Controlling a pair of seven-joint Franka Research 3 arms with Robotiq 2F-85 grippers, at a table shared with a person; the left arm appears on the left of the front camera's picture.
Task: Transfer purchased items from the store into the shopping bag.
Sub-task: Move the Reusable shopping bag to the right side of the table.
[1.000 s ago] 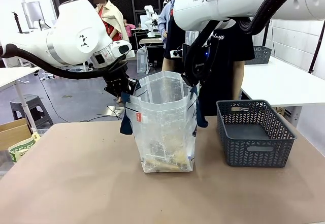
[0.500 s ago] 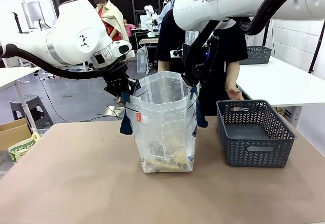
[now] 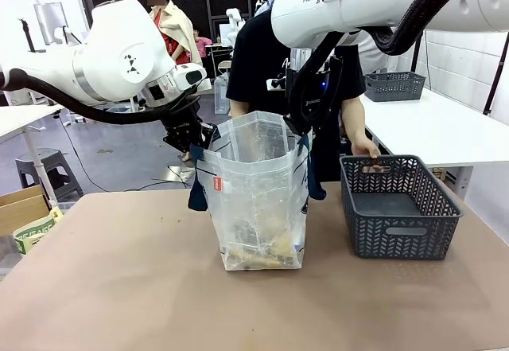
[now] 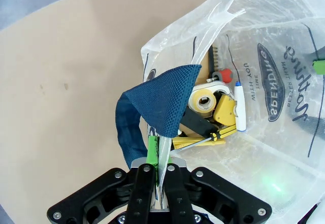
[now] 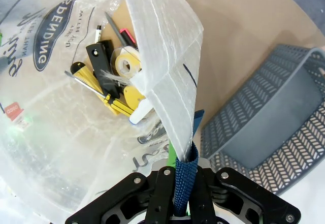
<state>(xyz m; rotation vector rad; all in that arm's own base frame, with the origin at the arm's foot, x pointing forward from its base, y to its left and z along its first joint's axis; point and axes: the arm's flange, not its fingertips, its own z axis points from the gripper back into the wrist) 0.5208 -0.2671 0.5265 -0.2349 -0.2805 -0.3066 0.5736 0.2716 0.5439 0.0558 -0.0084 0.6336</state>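
Translucent plastic shopping bag (image 3: 258, 200) is standing mid-frame on the tabletop (image 3: 119, 287), with left pincer (image 3: 193, 146) and right pincer (image 3: 301, 128) clenching its top edges. Inside, purchased items (image 4: 213, 112) are lying; the grey store basket (image 3: 402, 235) is sitting at right.

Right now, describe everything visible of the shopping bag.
The shopping bag is translucent whitish plastic with navy straps, a dark oval logo, script lettering and a red tag. It stands upright on the table, mouth open, the left gripper shut on one rim, the right gripper on the opposite strap. A tape roll and screwdriver lie inside.
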